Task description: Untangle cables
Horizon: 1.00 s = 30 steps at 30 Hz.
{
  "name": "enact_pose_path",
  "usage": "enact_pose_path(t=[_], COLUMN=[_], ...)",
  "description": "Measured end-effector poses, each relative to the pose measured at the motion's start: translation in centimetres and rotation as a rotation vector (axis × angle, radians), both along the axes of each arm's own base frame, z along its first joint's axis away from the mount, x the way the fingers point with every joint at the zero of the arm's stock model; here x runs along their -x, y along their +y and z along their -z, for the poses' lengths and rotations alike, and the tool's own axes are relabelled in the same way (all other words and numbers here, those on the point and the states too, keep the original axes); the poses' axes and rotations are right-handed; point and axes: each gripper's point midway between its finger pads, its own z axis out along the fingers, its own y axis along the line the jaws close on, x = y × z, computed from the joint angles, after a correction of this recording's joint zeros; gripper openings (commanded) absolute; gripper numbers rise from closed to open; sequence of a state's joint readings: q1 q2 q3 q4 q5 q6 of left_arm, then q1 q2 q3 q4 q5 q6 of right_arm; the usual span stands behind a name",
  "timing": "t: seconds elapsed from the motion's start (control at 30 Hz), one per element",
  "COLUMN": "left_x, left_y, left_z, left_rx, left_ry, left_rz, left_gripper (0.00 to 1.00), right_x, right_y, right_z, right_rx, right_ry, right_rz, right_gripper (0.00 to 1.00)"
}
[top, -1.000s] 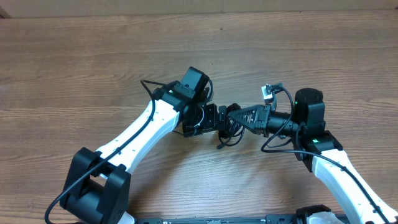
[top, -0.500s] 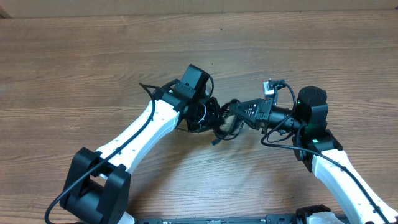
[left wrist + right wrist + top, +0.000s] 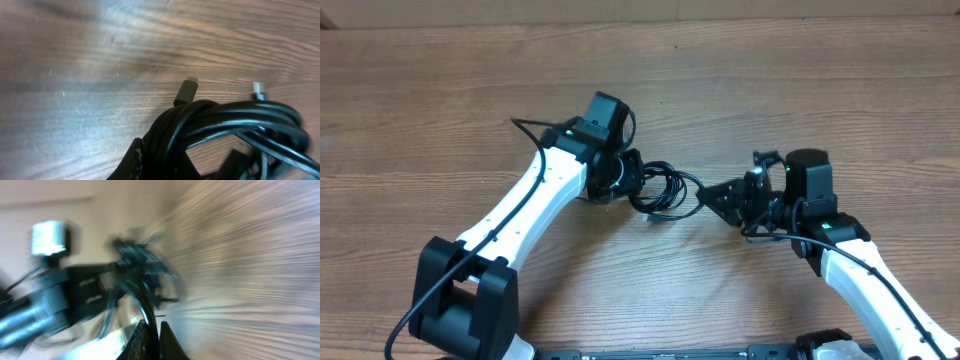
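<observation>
**Overhead:** The cables (image 3: 665, 190) are sitting as one small knotted clump near the middle of the table (image 3: 770, 80). The left gripper (image 3: 632, 180) is closing on the clump from its nine o'clock side. The right gripper (image 3: 712, 196) is pinching a strand at its three o'clock side, and that strand is curving slackly between the two. As I judge it, the untangling is only beginning: no cord is lying free on its own, and all three are looking left to separate. No box, tray or other container is showing here.

**Left wrist:** The cables (image 3: 225, 120) are filling the five o'clock corner as thick overlapping loops, hard against the camera, with the pincer apparently clamping them at the lower edge. Two plugs are poking out at twelve o'clock of the loops, one dark (image 3: 186, 91) and one pale-tipped (image 3: 258, 90).

**Right wrist:** The picture is blurring heavily. The right gripper (image 3: 150, 337) is sitting at six o'clock with its jaws narrow. A black strand is rising from between them toward the cables (image 3: 145, 275) at about eleven o'clock.
</observation>
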State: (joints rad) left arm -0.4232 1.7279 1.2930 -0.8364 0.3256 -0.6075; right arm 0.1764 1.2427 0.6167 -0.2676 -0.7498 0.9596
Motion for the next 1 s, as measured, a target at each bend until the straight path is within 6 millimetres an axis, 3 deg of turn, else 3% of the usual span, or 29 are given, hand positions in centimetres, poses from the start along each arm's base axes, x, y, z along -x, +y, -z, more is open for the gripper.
enact_pose_path(t=[0.1, 0.33, 0.77, 0.93, 1.0], left_x=[0.2, 1.8, 2.9, 2.9, 2.9], left_y=[-1.0, -2.5, -2.8, -2.9, -2.9], left_z=[-1.0, -2.4, -5.9, -6.1, -6.2], left_rx=[0.048, 0.147, 0.196, 0.198, 0.198], left_ry=[-0.039, -0.067, -0.207, -0.222, -0.227], left_rz=[0.086, 0.274, 0.434, 0.449, 0.452], left_gripper=[0.04, 0.04, 0.04, 0.04, 0.04], right_x=[0.3, 1.0, 0.6, 0.5, 0.5], right_y=[-1.4, -3.3, -4.0, -4.4, -4.5], right_z=[2.0, 3.8, 3.8, 4.0, 4.0], right_rx=[0.104, 0.231, 0.295, 0.316, 0.327], right_ry=[0.051, 0.101, 0.083, 0.077, 0.074], right_rz=[0.052, 0.108, 0.133, 0.144, 0.148], right_gripper=[0.04, 0.04, 0.15, 0.30, 0.47])
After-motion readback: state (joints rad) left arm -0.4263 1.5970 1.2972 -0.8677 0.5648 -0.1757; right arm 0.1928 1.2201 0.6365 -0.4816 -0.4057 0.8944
